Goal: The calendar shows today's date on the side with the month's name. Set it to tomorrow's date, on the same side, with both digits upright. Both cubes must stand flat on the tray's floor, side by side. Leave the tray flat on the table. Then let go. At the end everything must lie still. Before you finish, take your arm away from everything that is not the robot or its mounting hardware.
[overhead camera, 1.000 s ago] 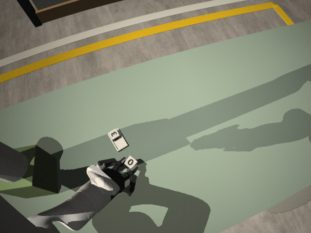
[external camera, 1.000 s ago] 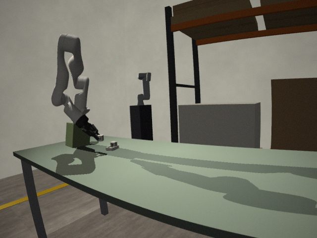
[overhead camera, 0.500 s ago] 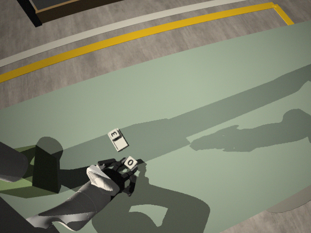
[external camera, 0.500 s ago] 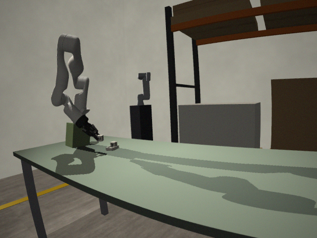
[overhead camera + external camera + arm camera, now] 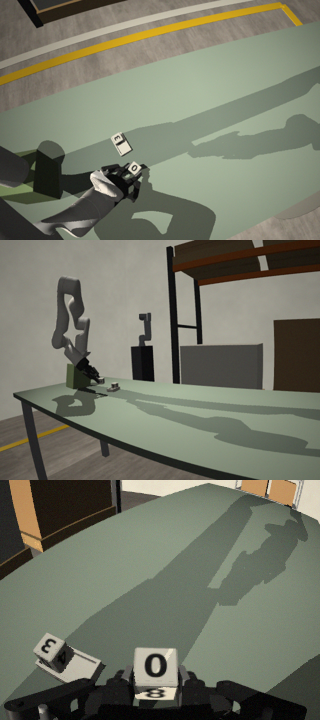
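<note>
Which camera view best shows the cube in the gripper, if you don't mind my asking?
The wrist view: the cube appears largest there, showing two digit faces, 0 and 8. The top view shows only its 0; the exterior view shows it small, digits unreadable.

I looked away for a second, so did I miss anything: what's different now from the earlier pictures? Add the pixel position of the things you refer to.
The arm and the held cube have come down slightly. The jaws point(image 5: 134, 169) point(image 5: 100, 381) still hold the cube showing 0 point(image 5: 134, 167) point(image 5: 102, 380) point(image 5: 155, 665) above the table, and the other cube point(image 5: 117, 138) point(image 5: 114, 384) point(image 5: 49, 646) still sits in the tray point(image 5: 124, 149) point(image 5: 112, 389) point(image 5: 80, 667).
</note>
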Motion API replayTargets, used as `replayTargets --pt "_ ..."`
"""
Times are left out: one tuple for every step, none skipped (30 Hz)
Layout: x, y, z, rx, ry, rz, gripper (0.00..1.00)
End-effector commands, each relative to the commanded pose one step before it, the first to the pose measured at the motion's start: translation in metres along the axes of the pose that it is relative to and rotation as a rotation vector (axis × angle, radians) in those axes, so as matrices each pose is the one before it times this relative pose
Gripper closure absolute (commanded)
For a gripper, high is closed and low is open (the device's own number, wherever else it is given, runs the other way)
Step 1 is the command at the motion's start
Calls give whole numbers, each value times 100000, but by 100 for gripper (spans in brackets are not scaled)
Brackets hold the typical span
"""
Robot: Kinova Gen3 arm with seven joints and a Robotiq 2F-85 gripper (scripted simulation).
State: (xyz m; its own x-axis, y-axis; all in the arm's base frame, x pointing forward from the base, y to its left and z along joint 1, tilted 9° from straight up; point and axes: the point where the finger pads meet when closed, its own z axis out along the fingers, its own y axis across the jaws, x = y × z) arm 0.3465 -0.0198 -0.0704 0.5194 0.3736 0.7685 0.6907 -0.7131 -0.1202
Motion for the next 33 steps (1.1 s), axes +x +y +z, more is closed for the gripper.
replayTargets --pt "-149 255 263 -754 602 -21 72" --pt "-157 -69 131 129 -32 165 72" --pt "-119 -23 112 40 -10 52 72" --pt "-105 -1 106 1 0 1 72" --pt "-109 -1 110 1 0 1 72" --pt "-113 -2 114 1 0 1 72" --pt "-116 -2 117 1 0 1 72" --pt "-119 -2 120 1 0 1 72" --pt "-122 -2 123 1 0 1 72" --pt "-124 -2 125 1 0 1 72" --pt "-125 -2 127 1 0 1 72" --pt "-127 -3 128 0 0 1 72" --pt "-128 -1 129 1 0 1 72" --pt "-128 -2 129 1 0 1 72" --pt "0 0 0 0 0 0 72" --pt "0 0 0 0 0 0 72" --pt "-87 -108 129 340 131 -201 72" --pt "-169 105 129 -339 -131 203 72" --pt "-126 -2 128 1 0 1 72" --pt "-125 -2 126 1 0 1 72" --pt "-123 -1 124 1 0 1 72" --pt "-120 -2 122 0 0 1 72" --pt "-118 -2 119 1 0 1 72" --pt "-107 -19 116 59 24 -34 72" --pt "-107 -12 112 31 13 -17 72" --pt "-106 -2 108 2 1 0 72" --pt "-101 -4 103 10 4 -5 72" --pt "-94 -9 98 24 10 -13 72" --pt "-89 -9 93 24 10 -14 72" --pt "-84 -8 88 24 10 -14 72" --pt "-79 -6 82 17 8 -10 72" --pt "0 0 0 0 0 0 72" --pt "0 0 0 0 0 0 72"
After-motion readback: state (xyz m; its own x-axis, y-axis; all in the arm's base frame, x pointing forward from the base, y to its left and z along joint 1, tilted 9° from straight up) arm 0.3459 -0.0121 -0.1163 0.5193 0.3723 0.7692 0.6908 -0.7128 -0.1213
